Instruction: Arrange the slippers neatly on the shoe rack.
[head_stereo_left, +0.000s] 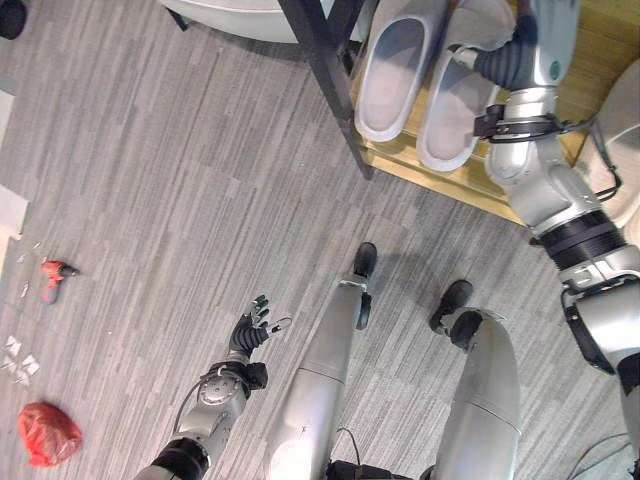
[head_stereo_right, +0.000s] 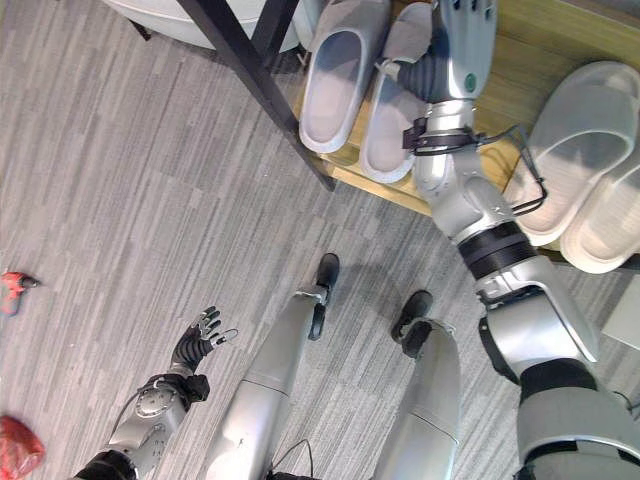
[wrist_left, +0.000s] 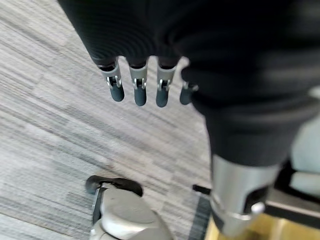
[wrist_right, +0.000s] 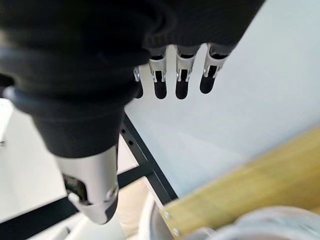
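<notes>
Resting side by side on the wooden shoe rack (head_stereo_right: 520, 40): two grey slippers (head_stereo_right: 335, 85), two white slippers (head_stereo_right: 580, 150). My right hand (head_stereo_right: 465, 30) hovered above the grey pair, fingers straight; my left hand (head_stereo_left: 250, 330) hung open over the floor (head_stereo_left: 150, 200).

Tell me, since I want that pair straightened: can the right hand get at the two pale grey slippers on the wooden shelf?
Probably yes. The right hand hangs open over the wooden shelf, right beside the two pale grey slippers, with nothing between them. The rack's black post stands on the slippers' other side.
</notes>
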